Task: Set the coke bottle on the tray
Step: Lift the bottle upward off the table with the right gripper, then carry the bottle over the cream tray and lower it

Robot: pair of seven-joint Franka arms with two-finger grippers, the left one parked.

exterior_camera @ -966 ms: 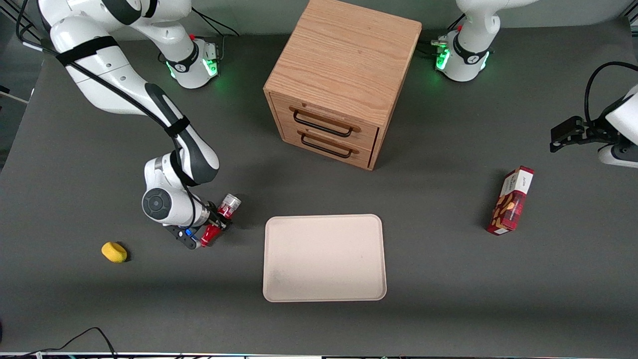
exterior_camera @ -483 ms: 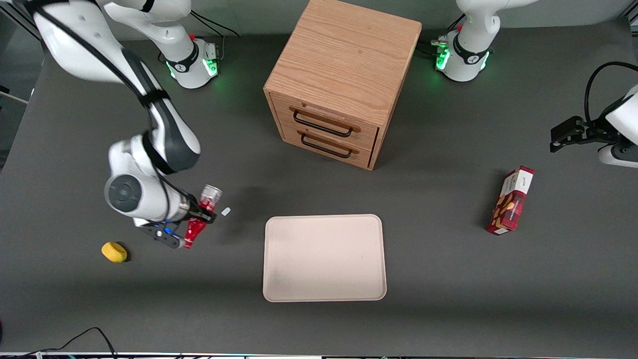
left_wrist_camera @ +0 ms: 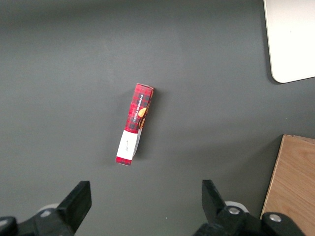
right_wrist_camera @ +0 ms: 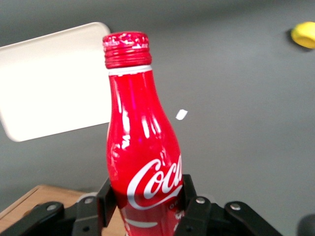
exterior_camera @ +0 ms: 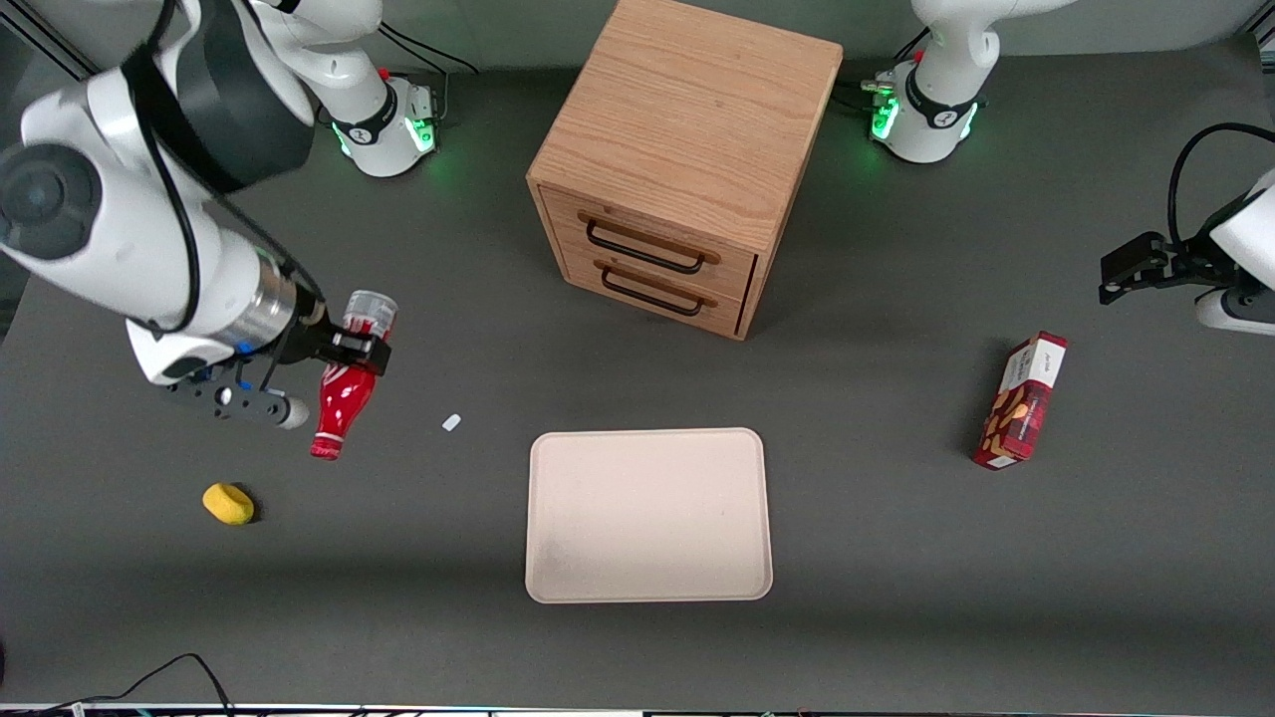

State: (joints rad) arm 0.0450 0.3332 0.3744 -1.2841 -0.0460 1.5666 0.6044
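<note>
Tool: the right arm's black two-finger tool (exterior_camera: 349,346) is clamped on the small red contoured coke bottle with white script logo (exterior_camera: 344,393), gripping its lower body near the silver-grey base; in the right wrist view the fingers (right_wrist_camera: 106,196) press the bottle (right_wrist_camera: 140,152) from both sides.
Bottle position: it hangs in the air above the dark grey tabletop (exterior_camera: 896,558), well apart from the tray, toward the working arm's end of the tabletop; its capped neck tilts downward and toward the front camera.
Why held this way: a grip on the wide lower body likely gives the fingers a firm seat, and the height should let the bottle pass over the tray's rim.
Tray: the large flat cream-beige rectangular tray with rounded corners and a low rim (exterior_camera: 648,590) lies bare on the tabletop, probably left clear to receive the bottle.
Task stage: judged as mid-carry; the bottle is not yet over the tray.
Cabinet: one light wooden two-drawer cabinet (exterior_camera: 687,159) stands farther from the front camera than the tray, both drawers closed.
Snack box: one red rectangular snack box (exterior_camera: 1021,401) lies beside the tray, toward the parked arm's end.
Yellow object: one small rounded yellow object (exterior_camera: 228,503) lies beside the tray, toward the working arm's end.
White scrap: one tiny white scrap (exterior_camera: 451,422) lies on the tabletop, near the tray's corner.
Count: one bottle, one tray, one cabinet, one box, one yellow object, one scrap.
</note>
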